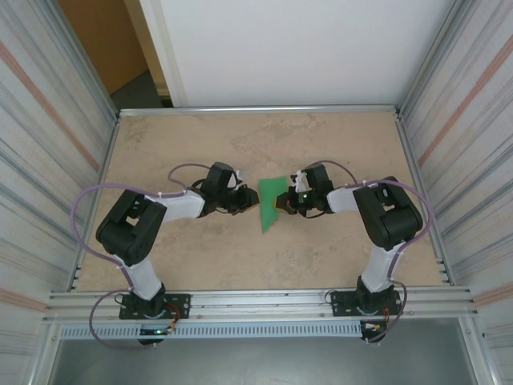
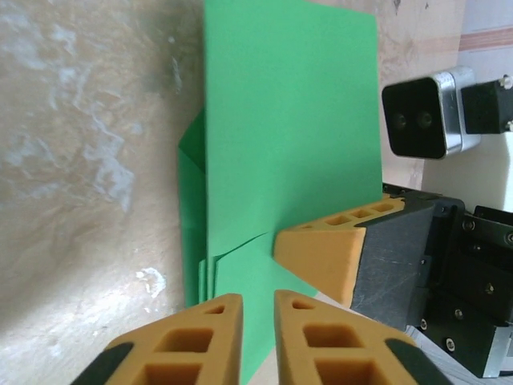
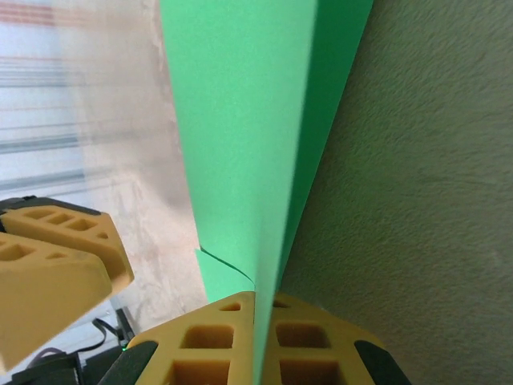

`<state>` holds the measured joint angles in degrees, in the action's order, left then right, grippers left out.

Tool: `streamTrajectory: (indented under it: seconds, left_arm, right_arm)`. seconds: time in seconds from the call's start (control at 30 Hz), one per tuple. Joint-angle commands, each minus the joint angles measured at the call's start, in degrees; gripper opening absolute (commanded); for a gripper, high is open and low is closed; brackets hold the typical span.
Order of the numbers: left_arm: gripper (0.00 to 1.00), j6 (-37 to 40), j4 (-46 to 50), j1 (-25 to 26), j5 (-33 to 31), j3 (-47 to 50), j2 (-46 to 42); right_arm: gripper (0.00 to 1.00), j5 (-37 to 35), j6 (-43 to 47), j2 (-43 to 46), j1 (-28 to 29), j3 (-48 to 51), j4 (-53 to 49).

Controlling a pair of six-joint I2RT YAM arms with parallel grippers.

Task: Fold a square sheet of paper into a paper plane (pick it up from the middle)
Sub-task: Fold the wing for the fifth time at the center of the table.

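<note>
The square sheet of paper (image 1: pixel 270 202) is bright green and folded into several layers, a long shape tapering toward the near side, the paper plane part-made. My right gripper (image 3: pixel 255 298) is shut on its edge, so the right wrist view has the paper (image 3: pixel 240 136) edge-on, rising from between the pads. In the left wrist view the paper (image 2: pixel 288 128) faces me flat, with a right fingertip (image 2: pixel 321 255) pressed against its lower part. My left gripper (image 2: pixel 258 298) stands just in front of the paper's lower edge, its jaws a narrow gap apart and clamping nothing.
Both grippers meet at the middle of the beige table (image 1: pixel 200 257). Pale striped walls (image 1: pixel 48 136) close the left and right sides, and a rail (image 1: pixel 264 301) runs along the near edge. The right wrist camera (image 2: pixel 425 116) sits close behind the paper.
</note>
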<state>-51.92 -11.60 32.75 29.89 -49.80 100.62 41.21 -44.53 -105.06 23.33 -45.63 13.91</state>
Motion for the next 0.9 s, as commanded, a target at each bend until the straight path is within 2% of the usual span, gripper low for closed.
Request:
streamTrajectory:
  seconds: [0.0, 0.37, 0.47, 0.63, 0.87]
  left_arm:
    - [0.14, -1.6, -3.0, 0.6, 1.6, -0.2, 1.8]
    - [0.07, -2.2, 1.2, 1.4, 2.6, -5.4, 7.9]
    - [0.05, -2.0, 3.6, 1.4, 2.0, -5.9, 9.0]
    - [0.03, -0.2, 8.2, 1.4, 1.2, -7.0, 10.2]
    - [0.03, 2.3, 12.0, 1.4, 0.8, -8.4, 10.4]
  right_arm:
    - [0.04, -1.9, -1.5, -1.3, 0.8, -1.6, -1.5]
    - [0.07, -2.2, -3.6, -1.6, 1.2, -1.3, -0.9]
    - [0.12, -2.3, -4.6, -0.7, 1.0, -1.0, -0.8]
    - [0.27, -4.1, -6.0, 1.7, -1.0, -0.7, -3.2]
    - [0.28, -4.7, -5.1, 0.9, -3.6, -2.9, -8.2]
